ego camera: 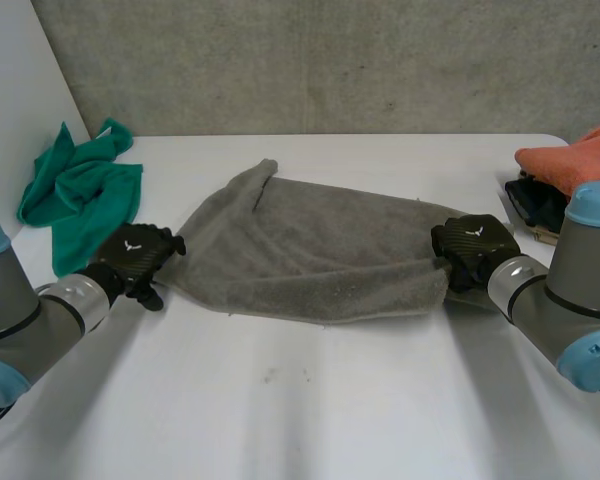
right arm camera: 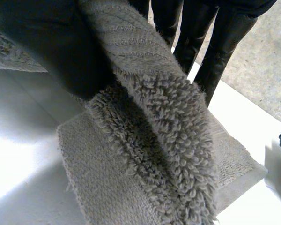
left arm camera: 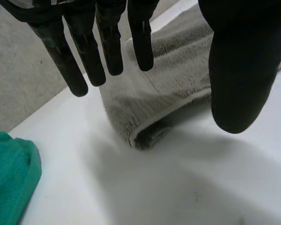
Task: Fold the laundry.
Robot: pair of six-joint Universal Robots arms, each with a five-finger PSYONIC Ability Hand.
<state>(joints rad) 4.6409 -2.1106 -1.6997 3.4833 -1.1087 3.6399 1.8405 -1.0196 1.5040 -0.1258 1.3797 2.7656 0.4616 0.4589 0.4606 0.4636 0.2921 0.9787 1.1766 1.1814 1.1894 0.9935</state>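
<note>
Grey towel [ego camera: 310, 245] lies across the middle of the table [ego camera: 310, 400] between 2 hands.
The left hand [ego camera: 132, 255] hovers over the towel's left end, its fingers [left arm camera: 84, 56] straight and apart from the thumb, gripping nothing. The right hand [ego camera: 475, 248] pinches the towel's right end between thumb and fingers. A green cloth [ego camera: 80, 195] lies crumpled near the table's far left corner, and an orange cloth [ego camera: 575, 160] lies at the right edge.

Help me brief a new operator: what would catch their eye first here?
A grey towel lies across the table's middle, the right hand pinching its right end, the left hand open at its left end. A green cloth lies far left, an orange cloth far right.
</note>
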